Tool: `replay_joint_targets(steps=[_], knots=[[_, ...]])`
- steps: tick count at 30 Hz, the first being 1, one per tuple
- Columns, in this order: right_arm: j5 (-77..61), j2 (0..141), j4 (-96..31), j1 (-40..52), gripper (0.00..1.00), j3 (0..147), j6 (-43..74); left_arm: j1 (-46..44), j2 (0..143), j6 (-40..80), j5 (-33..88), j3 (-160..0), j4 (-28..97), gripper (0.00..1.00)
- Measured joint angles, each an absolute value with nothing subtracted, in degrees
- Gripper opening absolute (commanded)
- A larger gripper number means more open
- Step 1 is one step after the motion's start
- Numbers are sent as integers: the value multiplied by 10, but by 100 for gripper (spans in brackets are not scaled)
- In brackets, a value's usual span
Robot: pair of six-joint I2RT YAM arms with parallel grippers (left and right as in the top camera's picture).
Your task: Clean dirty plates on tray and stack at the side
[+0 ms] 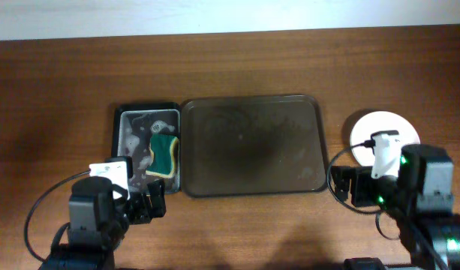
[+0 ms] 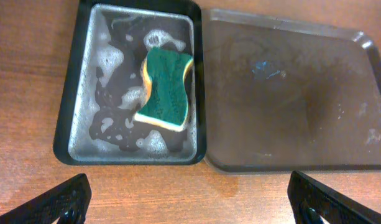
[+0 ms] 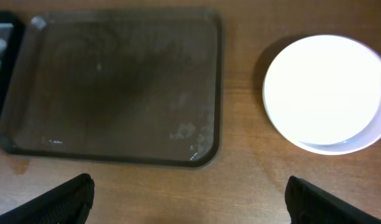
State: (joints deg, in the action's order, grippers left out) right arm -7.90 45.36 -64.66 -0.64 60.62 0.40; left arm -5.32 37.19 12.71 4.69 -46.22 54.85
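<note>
The large dark brown tray (image 1: 252, 146) lies in the middle of the table with nothing on it; it also shows in the left wrist view (image 2: 289, 99) and the right wrist view (image 3: 115, 87). White plates (image 1: 368, 127) sit stacked on the table right of the tray, partly hidden by my right arm; the top one (image 3: 327, 93) looks clean, and I cannot tell how many lie under it. My left gripper (image 2: 190, 202) is open and empty over bare wood in front of the sponge tray. My right gripper (image 3: 190, 199) is open and empty in front of the tray and plates.
A smaller black tray (image 1: 124, 127) with soapy water holds a green sponge (image 1: 164, 154), left of the brown tray; the sponge also shows in the left wrist view (image 2: 168, 87). The table's far edge (image 1: 230, 34) runs along the back.
</note>
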Motion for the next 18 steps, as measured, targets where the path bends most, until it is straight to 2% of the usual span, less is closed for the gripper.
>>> replay_joint_targets(steps=[13, 15, 18], knots=[[-75, 459, -643, -6, 99, 586, 2, -53, 363, 127, 44, -460, 550, 99], [-73, 426, -619, -6, 99, 573, 2, -53, 363, 127, 44, -460, 551, 99], [-73, 293, -470, -6, 99, 465, 2, -53, 363, 127, 44, -459, 552, 99]])
